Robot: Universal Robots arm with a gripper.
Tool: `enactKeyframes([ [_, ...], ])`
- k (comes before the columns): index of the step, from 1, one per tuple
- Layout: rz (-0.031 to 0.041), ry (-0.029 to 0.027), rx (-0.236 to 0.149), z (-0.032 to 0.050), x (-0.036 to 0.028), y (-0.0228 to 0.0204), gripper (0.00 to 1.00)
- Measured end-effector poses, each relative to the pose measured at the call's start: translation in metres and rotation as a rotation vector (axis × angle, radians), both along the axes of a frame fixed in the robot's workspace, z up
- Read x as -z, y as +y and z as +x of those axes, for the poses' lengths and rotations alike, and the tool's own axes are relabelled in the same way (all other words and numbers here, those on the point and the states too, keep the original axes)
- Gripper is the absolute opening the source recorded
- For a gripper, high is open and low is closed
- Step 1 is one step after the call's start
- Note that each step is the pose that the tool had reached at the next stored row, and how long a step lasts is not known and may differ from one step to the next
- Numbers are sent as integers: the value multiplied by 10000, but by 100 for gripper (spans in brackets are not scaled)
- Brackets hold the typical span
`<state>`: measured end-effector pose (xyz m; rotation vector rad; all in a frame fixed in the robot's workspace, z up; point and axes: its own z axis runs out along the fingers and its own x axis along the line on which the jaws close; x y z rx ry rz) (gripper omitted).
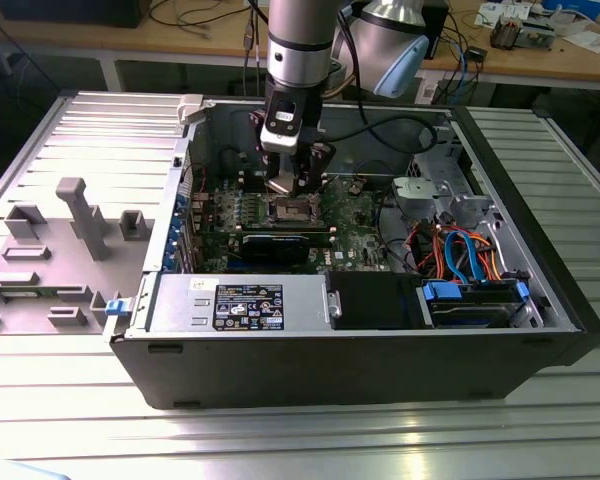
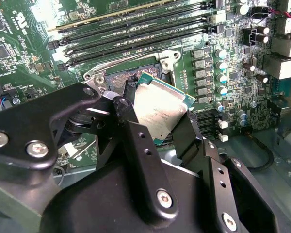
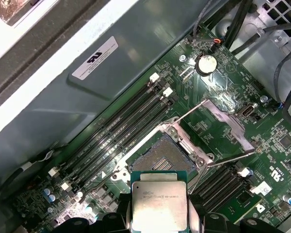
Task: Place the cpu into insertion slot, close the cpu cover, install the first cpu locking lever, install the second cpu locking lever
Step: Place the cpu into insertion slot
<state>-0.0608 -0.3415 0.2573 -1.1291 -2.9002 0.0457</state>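
Silvery cpu (image 3: 159,204) is pinched in our claw (image 2: 157,108), closed on its sides. We hold it just above the insertion slot (image 3: 161,156), and the cpu cover (image 3: 228,120) is flipped open.

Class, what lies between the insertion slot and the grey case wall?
In the first wrist view, long parallel black memory slots lie between the insertion slot and the grey case wall.

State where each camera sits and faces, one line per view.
Exterior view: off the arm, looking down into the open computer case; arm and gripper show.
First wrist view: on the wrist, facing down at the insertion slot; gripper holds the cpu.
Second wrist view: on the wrist, facing along the gripper's body toward the motherboard.
Both wrist views share cpu and insertion slot.
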Motion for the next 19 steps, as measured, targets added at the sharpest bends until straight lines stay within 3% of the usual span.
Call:
enactKeyframes([
  [19,0,0,310,0,6,0,55],
])
